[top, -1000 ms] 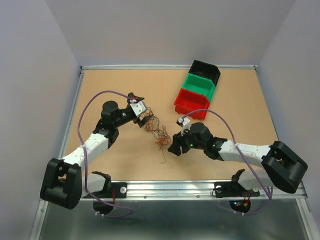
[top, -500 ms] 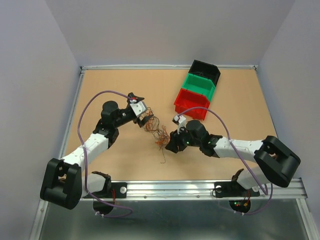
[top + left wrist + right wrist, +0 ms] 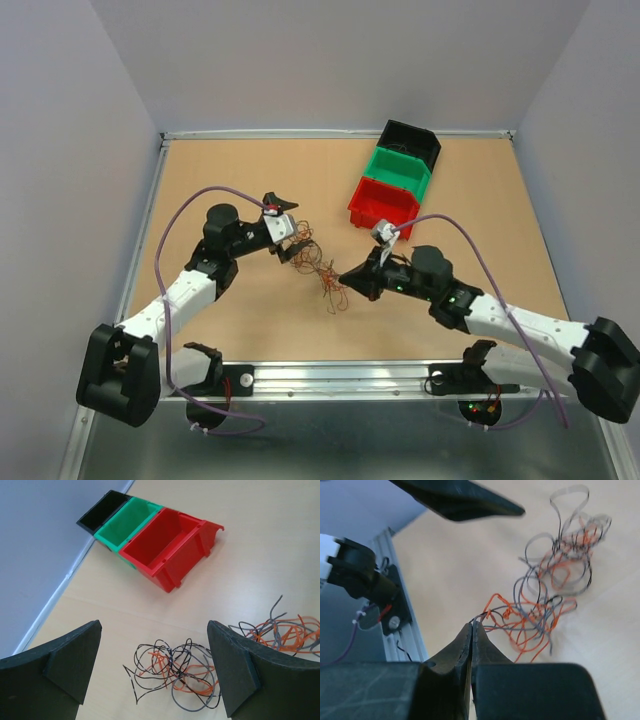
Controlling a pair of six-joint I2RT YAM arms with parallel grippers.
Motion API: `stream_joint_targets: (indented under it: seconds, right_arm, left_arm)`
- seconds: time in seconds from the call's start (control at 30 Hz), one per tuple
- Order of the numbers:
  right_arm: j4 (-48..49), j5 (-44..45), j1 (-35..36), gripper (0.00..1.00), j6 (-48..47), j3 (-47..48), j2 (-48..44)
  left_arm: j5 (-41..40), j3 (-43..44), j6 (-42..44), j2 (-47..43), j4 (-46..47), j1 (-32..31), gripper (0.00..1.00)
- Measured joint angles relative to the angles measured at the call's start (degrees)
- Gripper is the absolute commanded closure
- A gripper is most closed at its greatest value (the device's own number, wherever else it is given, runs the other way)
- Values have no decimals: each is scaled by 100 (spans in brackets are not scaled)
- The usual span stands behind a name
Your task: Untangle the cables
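1. Orange, dark and grey cables (image 3: pixel 320 268) are seen in the top external view as a loose tangle on the tan counter (image 3: pixel 220 170), between the two tools. The left tool (image 3: pixel 292 230) is spread wide just beside the tangle's left end. The right tool (image 3: pixel 347 275) is closed to a point at the tangle's right edge. A red bin (image 3: pixel 383 205), a green bin (image 3: pixel 401 170) and a black bin (image 3: pixel 410 143) are lined up behind, apart from the cables.
2. In the left wrist view, the left tool's jaws are held wide. One clump of cables is framed between the two fingers, lying on the counter, and a second clump is spread out past the right finger.
3. In the right wrist view, the right tool's jaws are pressed together, and thin strands are pinched at the very tip. The rest of the tangle is trailed away over the counter from that tip, one dark finger of the left tool being seen above.
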Motion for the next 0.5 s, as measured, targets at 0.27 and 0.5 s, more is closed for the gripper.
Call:
stream_joint_targets:
  seconds: [0.27, 0.5]
  right_arm:
    - [758, -11, 2, 99, -85, -1062, -2020]
    - [960, -46, 2, 99, -142, -1279, -2267]
  left_arm:
    - [673, 0, 107, -345, -372, -208, 1]
    - [1307, -2, 109, -509, -492, -380, 1]
